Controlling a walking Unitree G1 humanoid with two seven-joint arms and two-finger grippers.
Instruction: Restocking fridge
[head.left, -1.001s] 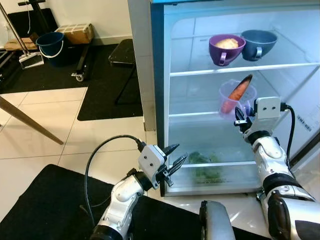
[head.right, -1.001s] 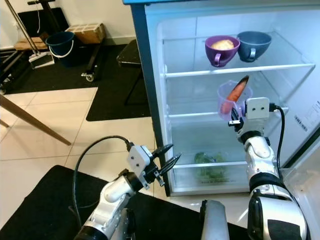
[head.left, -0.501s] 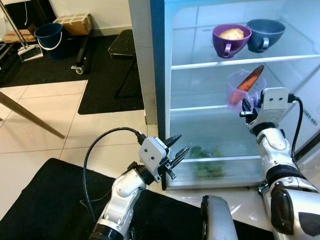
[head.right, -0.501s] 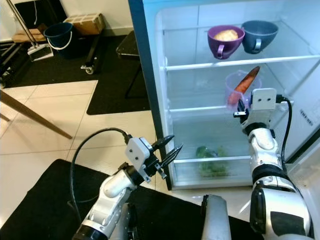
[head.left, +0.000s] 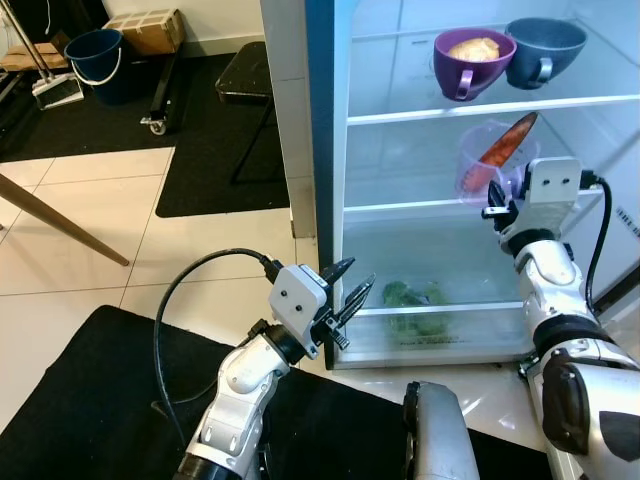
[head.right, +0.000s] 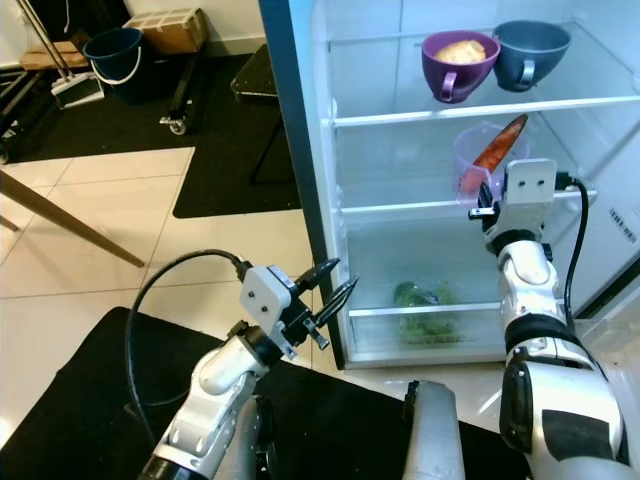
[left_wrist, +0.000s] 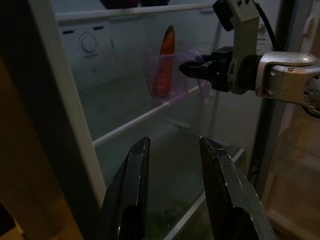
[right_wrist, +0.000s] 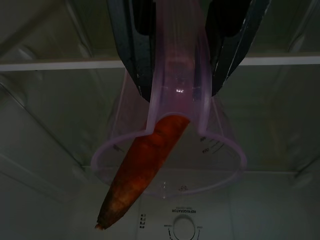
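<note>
Inspector A: Where is the item located?

Inspector B: A clear measuring cup (head.left: 484, 170) with a carrot (head.left: 505, 146) standing in it is held by its handle in the right gripper (right_wrist: 181, 75), inside the fridge (head.left: 305, 150) over the middle shelf (head.left: 400, 207), apart from it.

Inspector A: Handling?

Inspector B: The cup is judged light, stiff and slick; the carrot is loose and may tip out. The left gripper (head.left: 350, 299) is parted narrowly, with nothing held.
</note>
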